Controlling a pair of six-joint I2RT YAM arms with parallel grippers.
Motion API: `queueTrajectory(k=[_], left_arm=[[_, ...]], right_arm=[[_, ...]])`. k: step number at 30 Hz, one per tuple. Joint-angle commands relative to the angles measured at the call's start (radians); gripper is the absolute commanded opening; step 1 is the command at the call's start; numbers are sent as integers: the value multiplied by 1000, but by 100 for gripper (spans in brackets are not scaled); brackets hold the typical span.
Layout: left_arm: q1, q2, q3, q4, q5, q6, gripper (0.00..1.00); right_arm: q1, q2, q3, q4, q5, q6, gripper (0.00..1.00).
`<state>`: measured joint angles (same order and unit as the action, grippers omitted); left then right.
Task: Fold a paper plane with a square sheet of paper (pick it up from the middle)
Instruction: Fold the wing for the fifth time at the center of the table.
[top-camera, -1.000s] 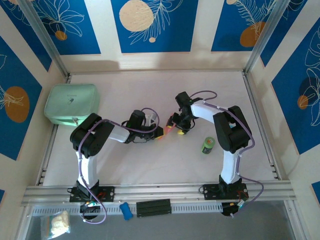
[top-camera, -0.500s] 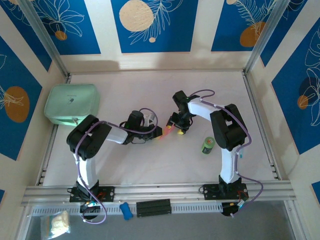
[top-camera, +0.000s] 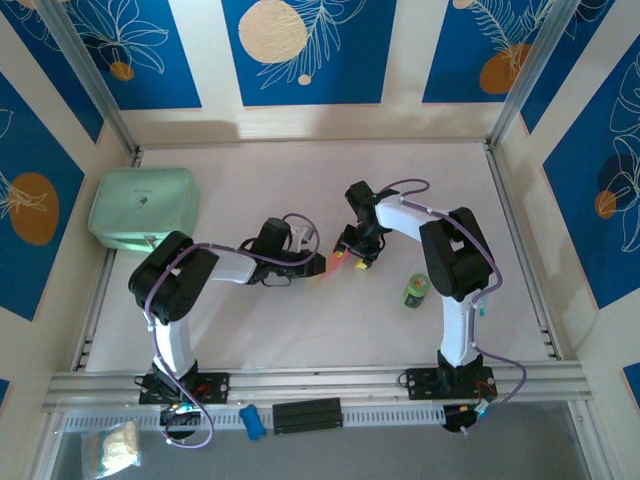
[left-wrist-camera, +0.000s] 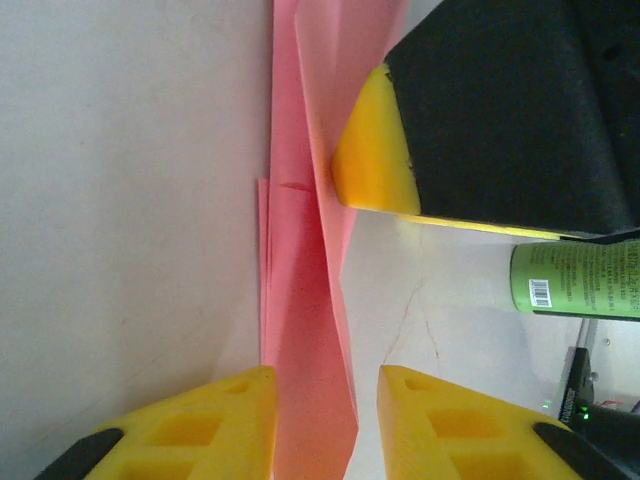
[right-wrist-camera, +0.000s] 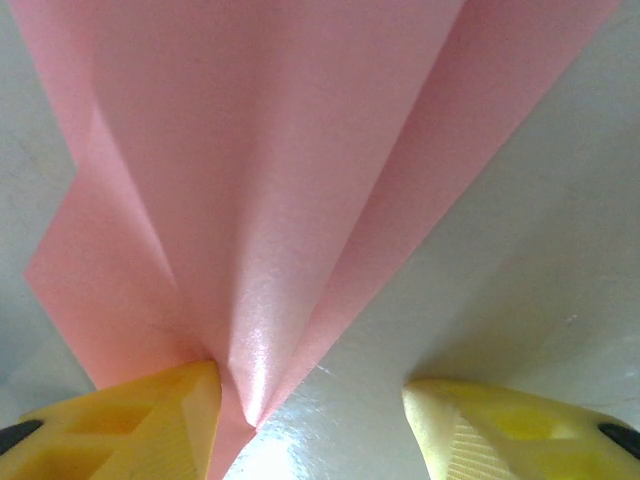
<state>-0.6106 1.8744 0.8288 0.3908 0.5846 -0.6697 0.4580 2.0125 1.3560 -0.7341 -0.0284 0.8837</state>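
Note:
The square sheet of paper (left-wrist-camera: 300, 300) is pink and folded into a narrow, creased paper plane shape that lies flat on the table; it also shows as a sliver of pink paper (top-camera: 336, 262) at mid-table. My left gripper (left-wrist-camera: 320, 400) is open and straddles one end of it, with a gap on the right side. My right gripper (right-wrist-camera: 310, 400) is open over the other end, where the creased paper (right-wrist-camera: 250, 200) fans out. Its left fingertip (right-wrist-camera: 150, 420) touches the paper and the other stands clear. One right fingertip (left-wrist-camera: 372, 165) rests on the paper. The two grippers, left (top-camera: 318, 266) and right (top-camera: 352, 256), meet at mid-table.
A small green can (top-camera: 416, 291) stands just right of the right gripper. A mint-green case (top-camera: 143, 208) sits at the far left. The white table (top-camera: 300, 330) has bare room toward the near edge.
The left gripper's jaws have opened off the paper. The left arm's elbow has drifted left, and the right wrist has shifted slightly left. The paper has stayed in place.

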Motion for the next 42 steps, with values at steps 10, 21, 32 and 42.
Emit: queueTrajectory(k=[10, 21, 32, 42], left_arm=[[-38, -5, 68, -110, -26, 98, 31], [-59, 14, 107, -195, -62, 136, 29], [-63, 27, 126, -251, -97, 146, 25], [-64, 40, 137, -279, -123, 143, 21]], right_arm=[[4, 135, -57, 82, 114, 0, 54], [4, 139, -64, 93, 101, 2, 51], [-1, 135, -78, 118, 84, 8, 49], [-4, 135, -86, 128, 74, 4, 44]])
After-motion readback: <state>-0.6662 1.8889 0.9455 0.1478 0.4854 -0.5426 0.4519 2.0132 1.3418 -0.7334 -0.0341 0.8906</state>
